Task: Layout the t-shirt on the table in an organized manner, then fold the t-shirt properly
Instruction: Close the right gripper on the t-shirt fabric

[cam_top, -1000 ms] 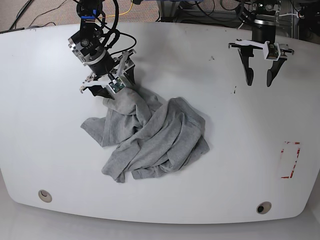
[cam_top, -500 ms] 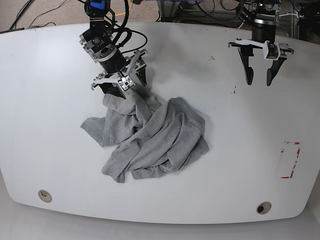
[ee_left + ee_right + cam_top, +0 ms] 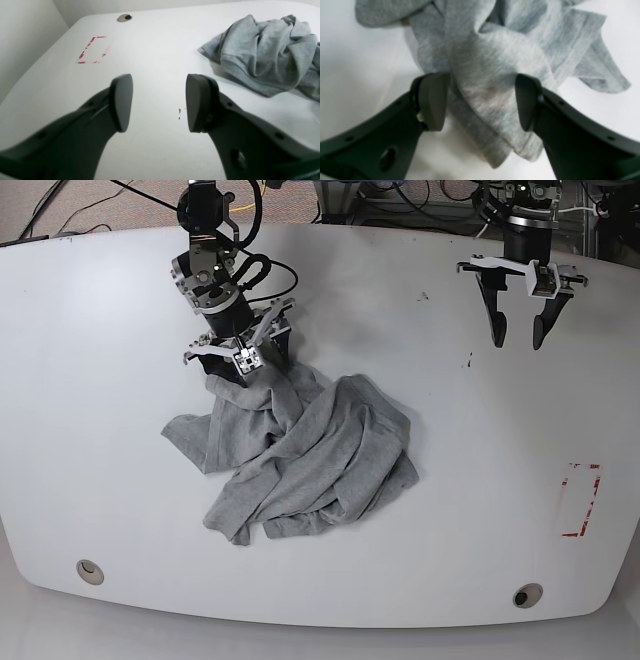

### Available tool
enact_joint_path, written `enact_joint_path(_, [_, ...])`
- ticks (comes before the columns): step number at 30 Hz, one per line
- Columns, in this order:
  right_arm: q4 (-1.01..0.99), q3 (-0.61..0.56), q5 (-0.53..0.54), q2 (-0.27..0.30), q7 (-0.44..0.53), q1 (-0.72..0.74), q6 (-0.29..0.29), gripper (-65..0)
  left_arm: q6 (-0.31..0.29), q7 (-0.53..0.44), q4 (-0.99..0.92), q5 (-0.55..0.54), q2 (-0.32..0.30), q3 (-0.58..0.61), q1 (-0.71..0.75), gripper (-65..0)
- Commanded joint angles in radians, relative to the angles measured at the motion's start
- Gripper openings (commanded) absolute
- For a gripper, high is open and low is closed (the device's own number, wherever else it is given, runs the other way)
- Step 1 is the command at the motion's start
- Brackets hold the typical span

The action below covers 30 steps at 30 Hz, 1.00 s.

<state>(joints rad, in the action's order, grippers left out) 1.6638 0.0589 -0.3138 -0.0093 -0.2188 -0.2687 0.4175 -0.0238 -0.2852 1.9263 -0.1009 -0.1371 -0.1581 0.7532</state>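
Two grippers work over one white table (image 3: 420, 510). The right gripper (image 3: 243, 368) points down at the far edge of the single crumpled grey t-shirt (image 3: 300, 455), its two dark fingers (image 3: 432, 100) spread wide on either side of a raised fold of the fabric, not pinching it. Cloth lies between and below the fingertips, and the rest of the shirt spreads from there toward the table's near edge in a rumpled heap near the middle of the table.

The left gripper (image 3: 516, 338) hangs above bare tabletop near the far right corner, fingers partly open and holding nothing, well apart from the shirt. One red tape rectangle (image 3: 580, 500) sits by the right edge. Two round grommets (image 3: 527, 595) lie along the near edge.
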Motion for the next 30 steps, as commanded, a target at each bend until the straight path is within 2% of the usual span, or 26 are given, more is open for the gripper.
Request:
enact_joint_path(1, [-0.015,0.002,0.009,0.001,0.038,0.015,-0.015,-24.1,0.003,-0.032,0.014,0.002,-0.005,-0.005,0.009,-33.1])
enact_joint_path(6, [-0.061,0.003,0.011,0.001,0.051,0.052,-0.015,-24.4,0.003,-0.032,0.014,0.002,-0.005,-0.005,0.009,-33.1])
enact_joint_path(9, [-0.067,0.003,0.012,0.001,0.051,0.056,-0.021,-29.2,0.003,-0.032,0.014,0.002,-0.005,-0.005,0.009,-33.1])
enact_joint_path(17, [-0.066,0.003,0.012,0.001,0.051,0.056,-0.049,-64.2,0.003,-0.032,0.012,0.002,-0.005,-0.005,0.006,-33.1])
enact_joint_path(24, [0.023,0.003,0.012,-0.004,0.043,0.029,-0.050,-65.0,0.003,-0.032,-0.035,0.002,-0.005,-0.002,0.001,-33.1])
enact_joint_path(30, [0.146,0.000,0.012,-0.004,0.000,-0.020,-0.049,-65.0,0.002,-0.030,-0.078,-0.001,-0.002,0.001,-0.039,-32.6])
